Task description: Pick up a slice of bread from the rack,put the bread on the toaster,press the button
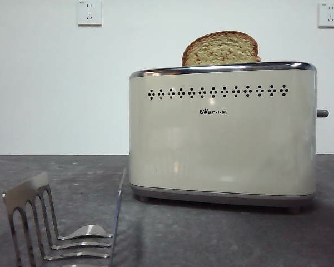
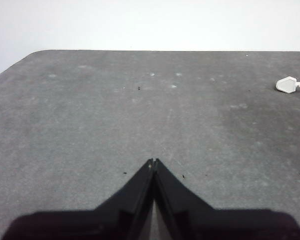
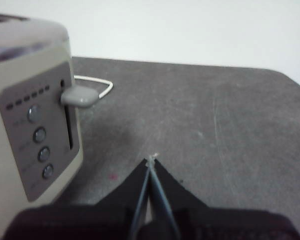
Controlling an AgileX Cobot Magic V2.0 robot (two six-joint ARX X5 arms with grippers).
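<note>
The slice of bread [image 1: 221, 49] stands in the top slot of the cream toaster [image 1: 222, 133], its rounded upper half showing above the chrome rim. The silver rack [image 1: 61, 228] sits empty at the near left. The grey button [image 1: 322, 113] sticks out of the toaster's right side, high in its slot; the right wrist view shows the button [image 3: 80, 96] and the toaster [image 3: 32, 105] close by. My right gripper [image 3: 151, 160] is shut and empty, raised beside that side of the toaster. My left gripper [image 2: 153, 162] is shut over bare table, holding nothing.
Two white wall sockets [image 1: 89, 13] [image 1: 329, 15] are on the back wall. A white plug [image 2: 288, 84] lies on the grey table, and a white cord [image 3: 97, 85] loops behind the toaster. A column of round grey control buttons [image 3: 39, 135] sits on the toaster's side panel.
</note>
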